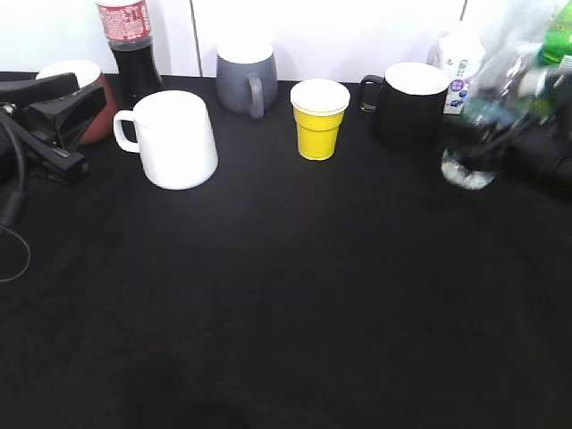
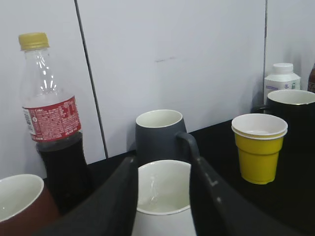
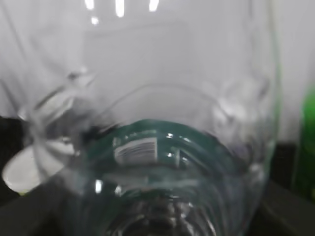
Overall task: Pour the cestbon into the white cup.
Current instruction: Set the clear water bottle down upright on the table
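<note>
Filling almost the whole right wrist view, the cestbon (image 3: pixel 147 147) is seen from very close, its clear ribbed wall and dark green label band blurred. In the exterior view the bottle (image 1: pixel 487 116) is held at the far right, tilted, with its base raised just above the black table (image 1: pixel 286 313) and its upper part blurred against the wall. The right gripper (image 1: pixel 527 147) is seen only as a dark mass around the bottle's lower half, and it appears to be clamped on the bottle, though its fingers cannot be made out.

The white cup (image 1: pixel 174 138) is placed upright at the left of the table, well apart from the bottle, with its handle turned to the left. It is framed between the spread fingers (image 2: pixel 118 201) of the left gripper (image 2: pixel 163 196) in the left wrist view, and nothing is held by that gripper.

Between cup and bottle, a small yellow cup (image 1: pixel 319 119) and a black mug (image 1: pixel 409 103) are set. Behind the white cup, a grey mug (image 1: pixel 246 79), a cola bottle (image 1: pixel 130 49) and a reddish-brown cup (image 1: pixel 85 94) are lined up along the wall.
</note>
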`<state>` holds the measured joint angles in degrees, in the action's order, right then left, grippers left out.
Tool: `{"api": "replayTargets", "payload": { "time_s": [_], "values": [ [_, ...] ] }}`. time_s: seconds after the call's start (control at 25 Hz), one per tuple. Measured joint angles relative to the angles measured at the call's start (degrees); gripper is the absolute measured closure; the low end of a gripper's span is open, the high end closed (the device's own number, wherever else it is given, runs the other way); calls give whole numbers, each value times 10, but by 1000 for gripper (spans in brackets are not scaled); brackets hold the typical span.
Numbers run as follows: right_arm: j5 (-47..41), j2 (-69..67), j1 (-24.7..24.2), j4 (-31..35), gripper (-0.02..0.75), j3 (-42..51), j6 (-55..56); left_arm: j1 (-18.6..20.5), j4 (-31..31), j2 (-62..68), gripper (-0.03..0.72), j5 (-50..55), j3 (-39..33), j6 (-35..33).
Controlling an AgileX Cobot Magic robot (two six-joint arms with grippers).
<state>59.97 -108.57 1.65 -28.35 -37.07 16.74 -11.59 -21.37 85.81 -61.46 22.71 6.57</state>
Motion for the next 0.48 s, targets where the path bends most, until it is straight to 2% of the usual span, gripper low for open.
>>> {"api": "replayTargets", "payload": {
  "time_s": [0.16,0.4,0.48],
  "values": [
    [24,-46,0,7,246,0,-72,0,0,-1,415,2,0,0],
    [93,-86,0,21,246,-2,-80,0,-1,-5,415,2,0,2],
    [99,-89,0,21,203,-3,-81,0,-1,-5,415,2,0,2]
  ]
}}
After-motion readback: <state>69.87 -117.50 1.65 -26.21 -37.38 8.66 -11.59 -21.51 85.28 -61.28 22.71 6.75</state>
